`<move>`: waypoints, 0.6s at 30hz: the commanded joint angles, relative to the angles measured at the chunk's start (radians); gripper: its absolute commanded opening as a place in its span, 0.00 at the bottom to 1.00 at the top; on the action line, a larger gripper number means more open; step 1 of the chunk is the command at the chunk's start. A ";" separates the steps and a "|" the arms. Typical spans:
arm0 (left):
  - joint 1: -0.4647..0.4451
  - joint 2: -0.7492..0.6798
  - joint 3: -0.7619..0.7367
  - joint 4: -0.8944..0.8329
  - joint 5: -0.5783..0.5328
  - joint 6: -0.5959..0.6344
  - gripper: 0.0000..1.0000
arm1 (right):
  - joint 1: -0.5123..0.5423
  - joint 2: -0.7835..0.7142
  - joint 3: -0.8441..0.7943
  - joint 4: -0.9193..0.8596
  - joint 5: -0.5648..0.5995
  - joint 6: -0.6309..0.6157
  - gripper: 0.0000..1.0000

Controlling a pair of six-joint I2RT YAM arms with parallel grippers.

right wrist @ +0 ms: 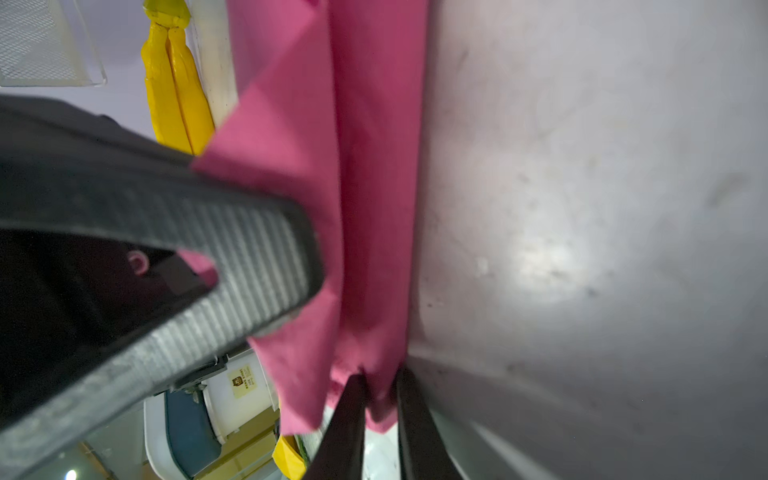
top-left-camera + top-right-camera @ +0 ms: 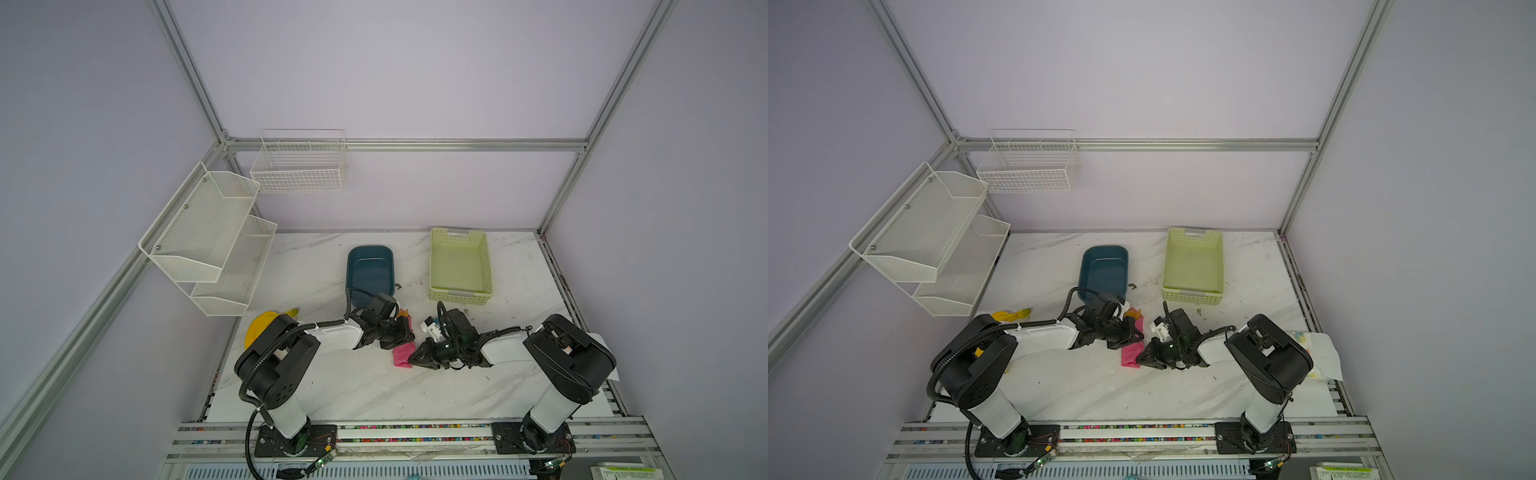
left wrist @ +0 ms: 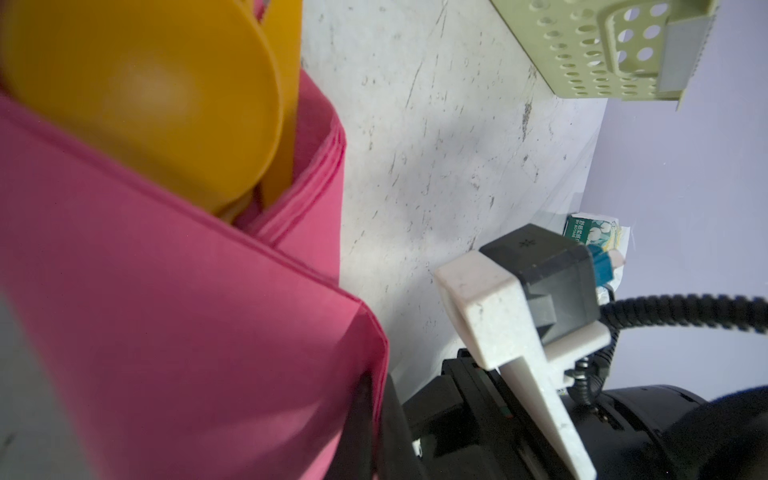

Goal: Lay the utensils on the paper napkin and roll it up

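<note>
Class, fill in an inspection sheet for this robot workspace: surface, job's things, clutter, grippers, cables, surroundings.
Surface: white marbled table, scuffed, with dark specks.
Job's things: napkin wrapped round the utensils; spoon bowl sticks out of one end.
Clutter: tub, green basket, banana, tissue packet.
Grippers: left gripper shut, against the napkin; right gripper part open around the napkin's end.
Cables: black cables along both arms.
Surroundings: lilac walls, metal frame, mesh shelf, wire basket.

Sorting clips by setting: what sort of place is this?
Likely a robot lab test cell: aluminium frame around plain walls, left arm and right arm bolted to a front rail, marble-look table.
</note>
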 commanded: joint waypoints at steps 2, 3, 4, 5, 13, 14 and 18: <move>-0.003 -0.022 -0.029 0.050 0.024 -0.023 0.02 | -0.001 0.024 0.017 -0.094 0.073 -0.020 0.16; -0.003 -0.022 -0.028 0.050 0.023 -0.023 0.02 | -0.002 0.023 0.017 -0.098 0.073 -0.022 0.16; -0.002 -0.021 -0.029 0.050 0.022 -0.023 0.02 | -0.002 0.020 0.014 -0.098 0.074 -0.022 0.16; -0.003 -0.020 -0.030 0.050 0.021 -0.023 0.02 | -0.001 0.014 0.013 -0.101 0.076 -0.021 0.16; -0.002 -0.022 -0.067 0.074 0.013 -0.027 0.02 | 0.000 -0.046 0.023 -0.144 0.096 -0.020 0.22; -0.003 -0.024 -0.072 0.075 0.011 -0.027 0.02 | -0.001 -0.056 0.025 -0.151 0.099 -0.019 0.22; -0.002 -0.027 -0.090 0.088 0.004 -0.033 0.02 | -0.001 -0.094 0.025 -0.175 0.106 -0.014 0.23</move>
